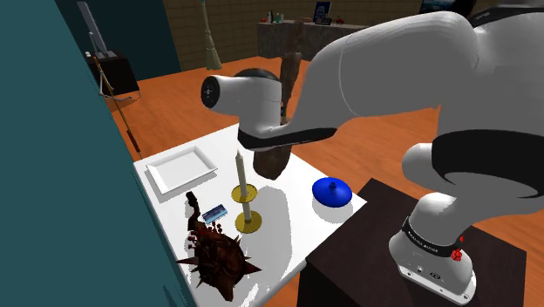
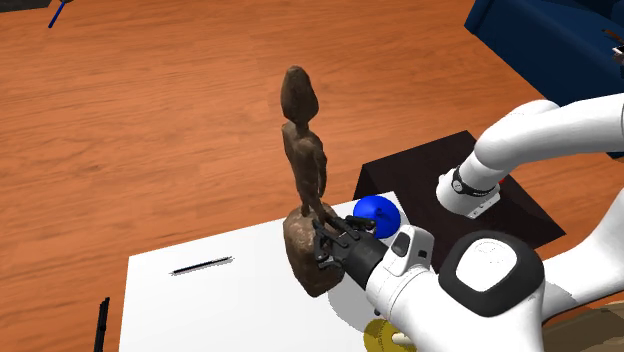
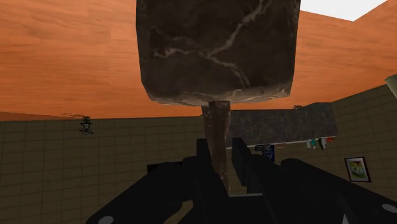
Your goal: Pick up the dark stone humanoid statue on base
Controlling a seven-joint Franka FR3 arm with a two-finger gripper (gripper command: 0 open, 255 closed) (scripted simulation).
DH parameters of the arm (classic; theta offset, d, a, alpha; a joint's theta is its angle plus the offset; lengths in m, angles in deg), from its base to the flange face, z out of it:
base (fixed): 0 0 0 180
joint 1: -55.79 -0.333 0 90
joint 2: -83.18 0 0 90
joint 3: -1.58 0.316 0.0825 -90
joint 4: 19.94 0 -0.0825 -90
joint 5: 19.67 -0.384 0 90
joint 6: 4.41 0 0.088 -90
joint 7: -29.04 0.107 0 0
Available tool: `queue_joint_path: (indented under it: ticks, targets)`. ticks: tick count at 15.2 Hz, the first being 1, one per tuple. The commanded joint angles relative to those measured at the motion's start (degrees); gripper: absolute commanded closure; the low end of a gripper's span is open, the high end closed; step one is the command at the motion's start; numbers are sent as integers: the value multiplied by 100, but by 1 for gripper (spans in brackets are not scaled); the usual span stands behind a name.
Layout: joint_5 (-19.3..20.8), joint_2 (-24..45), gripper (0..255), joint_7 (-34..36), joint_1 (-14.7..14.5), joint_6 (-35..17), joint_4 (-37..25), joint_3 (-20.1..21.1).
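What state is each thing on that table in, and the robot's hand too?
statue: upright, legs clasped by the gripper.
gripper: shut on the statue's legs.
candle: upright in its gold holder, unlit.
white tray: lying flat, empty.

Domestic living room: orange wood floor (image 2: pixel 150 120), blue sofa (image 2: pixel 540 40), tiled walls (image 3: pixel 63 165), framed picture (image 3: pixel 357 168), white desk (image 1: pixel 288 231) bearing candlestick (image 1: pixel 246 196).

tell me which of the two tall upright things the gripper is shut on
The brown stone humanoid statue: the gripper clasps its thin legs. The white candle in its gold holder stands apart on the table, untouched.
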Motion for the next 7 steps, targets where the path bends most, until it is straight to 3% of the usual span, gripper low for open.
queue_joint_path:
  ticks: [1, 7]
  targets:
    - [24, 32, 255, -83, -59, 95, -88, -105]
    - [59, 96, 255, -257, -180, 271, -237, -312]
